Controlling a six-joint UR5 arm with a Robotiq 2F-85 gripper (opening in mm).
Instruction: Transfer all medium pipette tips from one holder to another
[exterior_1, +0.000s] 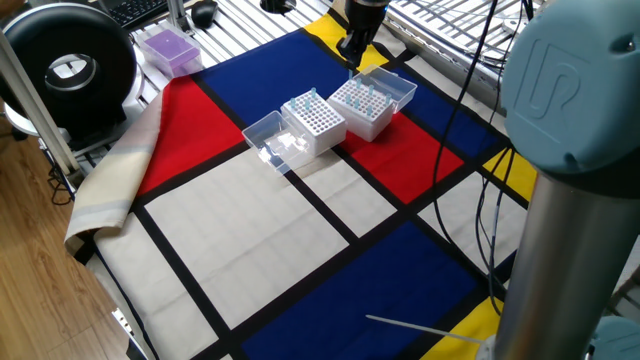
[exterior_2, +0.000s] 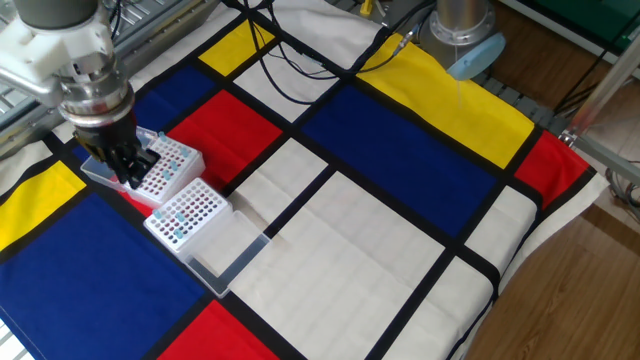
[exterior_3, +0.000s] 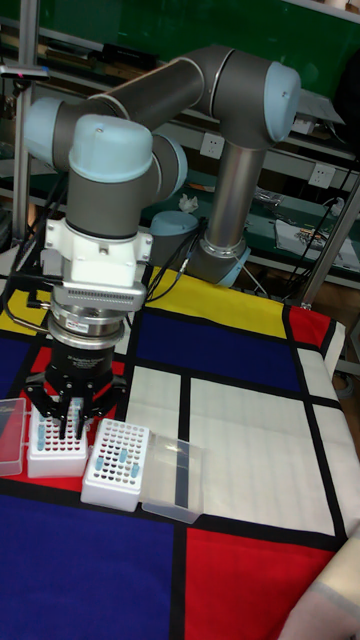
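1. Directly beneath the gripper (exterior_3: 72, 418), medium pipette tips (exterior_3: 55, 437) stand in a white rack (exterior_3: 57, 455).
2. Jaws narrowly parted; any grip cannot be confirmed.
3. Tips: pale blue, slender, upright.

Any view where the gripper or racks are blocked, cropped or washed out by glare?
One fixed view: a blurred near arm column fills the right side; gripper cropped at the top edge. The other fixed view: even light; gripper hides part of the far rack. Tall fixed view: clear lids show sheen, tips small but legible.
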